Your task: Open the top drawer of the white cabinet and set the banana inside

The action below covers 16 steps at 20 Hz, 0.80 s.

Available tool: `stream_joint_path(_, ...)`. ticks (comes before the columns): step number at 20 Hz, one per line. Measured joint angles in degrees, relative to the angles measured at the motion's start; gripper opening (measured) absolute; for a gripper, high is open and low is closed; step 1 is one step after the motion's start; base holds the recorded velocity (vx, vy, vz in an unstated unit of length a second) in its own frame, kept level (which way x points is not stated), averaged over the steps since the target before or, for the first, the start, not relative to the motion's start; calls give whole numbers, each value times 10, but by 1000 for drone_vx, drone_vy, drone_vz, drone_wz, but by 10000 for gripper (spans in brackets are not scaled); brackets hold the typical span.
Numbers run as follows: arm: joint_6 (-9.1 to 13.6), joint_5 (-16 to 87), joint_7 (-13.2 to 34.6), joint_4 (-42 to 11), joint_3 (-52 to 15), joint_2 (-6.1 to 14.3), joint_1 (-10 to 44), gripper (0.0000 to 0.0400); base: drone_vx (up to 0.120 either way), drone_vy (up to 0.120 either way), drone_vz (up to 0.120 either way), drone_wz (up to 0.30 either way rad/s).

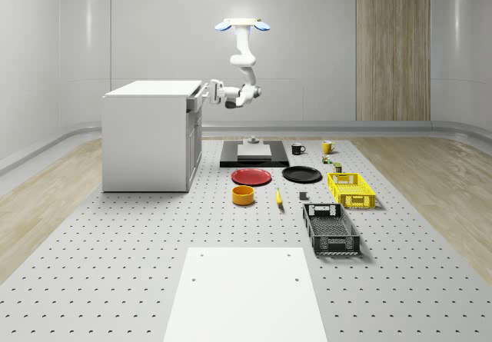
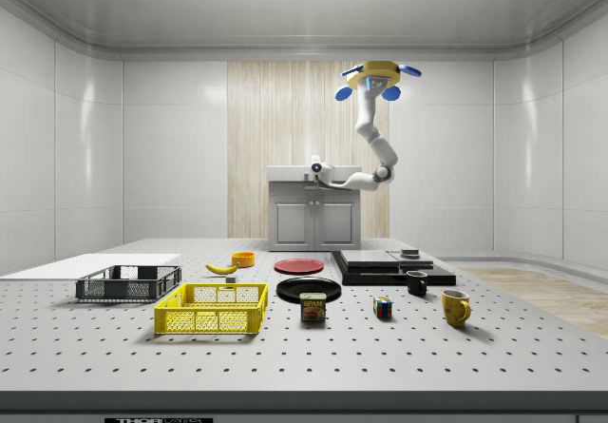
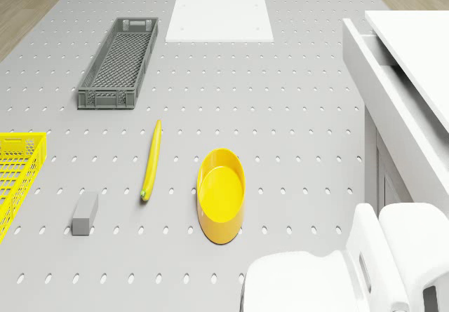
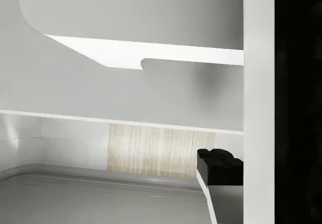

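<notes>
Pegboard table [image 1: 115, 280] fills the floor of a pale, panelled room, with a bare white plate set into its near end in the whole-scene view.

Working outward from that end, I log a dark grey crate [image 1: 330, 229], then a yellow basket [image 1: 351, 189]. Between them and the cabinet lies the banana [image 1: 278, 197] — flat on the table, just beside the yellow bowl [image 1: 244, 195], untouched. A small grey block [image 3: 85, 213] sits near it in the drone view. Further back: red plate [image 1: 251, 177], black plate [image 1: 301, 174], a black slab [image 1: 254, 154], two mugs.

White cabinet [image 1: 150, 138] stands at the whole-scene view's left. Its top drawer [image 1: 194, 100] juts out a little from the front — partly open, I judge, not yet wide enough to take the fruit.

Drone [image 1: 242, 25] hovers high, beside the cabinet and above the black slab, arm folded down and sideways so the gripper [image 1: 209, 91] meets the drawer front at handle height. That reach makes sense for a horizontal pull. I cannot tell from any view how far the fingers are parted or whether they have the handle; the wrist view gives one dark fingertip [image 4: 220, 166] against pale panels.

My read: drawer stage in hand, banana pickup still to come.
</notes>
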<state>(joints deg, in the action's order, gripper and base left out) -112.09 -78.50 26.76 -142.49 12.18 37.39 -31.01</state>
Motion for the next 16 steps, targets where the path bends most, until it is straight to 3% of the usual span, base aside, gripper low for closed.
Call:
stream_joint_path(1, 60, -17, -68, -16, 51, -9, 5, 400, 0, 0, 0, 0)
stream_joint_path(2, 124, -34, -140, -44, 92, -45, 26, 346, 0, 0, 0, 0)
stream_joint_path(3, 159, -29, -183, -58, 109, -83, 52, 293, 0, 0, 0, 0)
stream_joint_path(4, 167, -32, -180, -53, 103, -95, 70, 251, 0, 0, 0, 0)
stream_joint_path(6, 150, -38, -134, -51, 86, -66, 78, 187, 0, 0, 0, 0)
stream_joint_path(7, 166, -81, -194, -70, 72, -76, 90, 175, 0, 0, 0, 0)
stream_joint_path(8, 165, -94, -228, -90, 53, -94, 102, 160, 0, 40, 0, 0)
stream_joint_path(15, 120, -86, -79, -72, 9, -9, 117, 115, 0, 120, 0, 0)
stream_joint_path(16, 114, -86, -63, -68, 5, 0, 116, 112, 0, -40, 0, 0)
